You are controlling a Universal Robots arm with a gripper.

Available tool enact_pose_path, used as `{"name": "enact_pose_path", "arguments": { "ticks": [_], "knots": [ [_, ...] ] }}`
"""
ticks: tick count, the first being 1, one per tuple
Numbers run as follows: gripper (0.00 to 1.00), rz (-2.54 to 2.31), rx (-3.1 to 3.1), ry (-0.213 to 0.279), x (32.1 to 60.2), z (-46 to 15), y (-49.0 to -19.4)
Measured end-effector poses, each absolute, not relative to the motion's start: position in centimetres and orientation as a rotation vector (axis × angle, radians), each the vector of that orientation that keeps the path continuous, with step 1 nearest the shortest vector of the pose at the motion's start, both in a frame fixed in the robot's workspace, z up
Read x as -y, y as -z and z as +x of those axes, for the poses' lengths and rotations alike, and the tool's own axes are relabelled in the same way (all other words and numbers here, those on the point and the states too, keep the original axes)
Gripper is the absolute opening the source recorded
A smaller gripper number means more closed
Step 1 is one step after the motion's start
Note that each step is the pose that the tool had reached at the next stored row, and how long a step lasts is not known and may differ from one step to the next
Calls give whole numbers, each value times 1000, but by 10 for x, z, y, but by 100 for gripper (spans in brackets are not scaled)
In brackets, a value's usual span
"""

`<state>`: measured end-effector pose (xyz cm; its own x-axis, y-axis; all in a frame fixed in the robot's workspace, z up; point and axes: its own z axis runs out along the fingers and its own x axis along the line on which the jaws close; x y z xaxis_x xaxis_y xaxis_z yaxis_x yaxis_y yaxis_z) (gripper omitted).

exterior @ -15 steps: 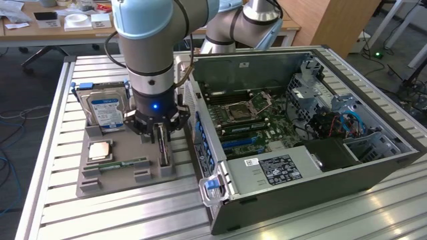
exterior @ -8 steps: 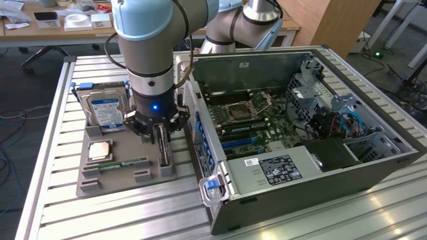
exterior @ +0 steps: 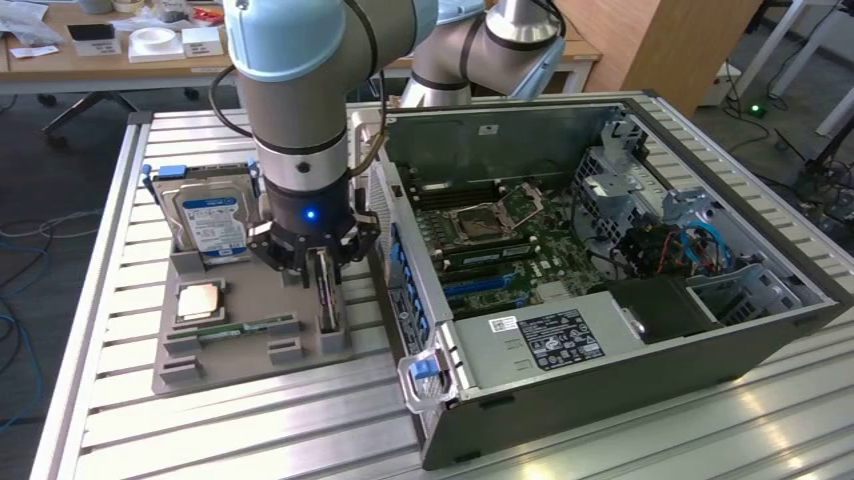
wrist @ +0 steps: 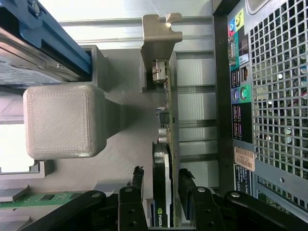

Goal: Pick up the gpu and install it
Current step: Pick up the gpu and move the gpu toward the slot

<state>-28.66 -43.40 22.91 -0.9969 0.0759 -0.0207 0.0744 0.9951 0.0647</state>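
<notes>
We find the hand [exterior: 324, 272] [wrist: 161, 172] lowered over the thin flat black gpu card with the pale metal bracket [exterior: 327, 300] [wrist: 160, 155]. Its jaws stand apart. One black finger [wrist: 138, 185] sits on each flat face of the card, and a gap shows beside at least one finger, so nothing is gripped.

The gpu stands on its long edge in a slot of the grey printed plastic holder tray [exterior: 240, 352] [wrist: 120, 159]. In the wrist view we see the bracket end pointing away from the hand.

The same tray carries three further parts:
- a silver hard drive with a blue-white label [exterior: 214, 220], upright at the far end of the tray in the exterior view;
- a square processor chip with a pale metal lid [exterior: 200, 300], lying flat;
- a narrow green memory stick [exterior: 247, 328] [wrist: 38, 199], standing on its long edge near the tray's front edge.

Just beside the tray, toward the exterior view's right, lies the open black computer case [exterior: 601, 350] [wrist: 269, 96] (motherboard exposed, rear ports and perforated grille facing the gpu). Tray and case both rest on the ribbed aluminium tabletop [exterior: 200, 430].
</notes>
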Motion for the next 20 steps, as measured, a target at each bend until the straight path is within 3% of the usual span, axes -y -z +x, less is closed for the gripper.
{"name": "enact_pose_path", "arguments": {
  "ticks": [20],
  "knots": [
    [41,117,-3115,-99,434,-286,-229]
  ]
}}
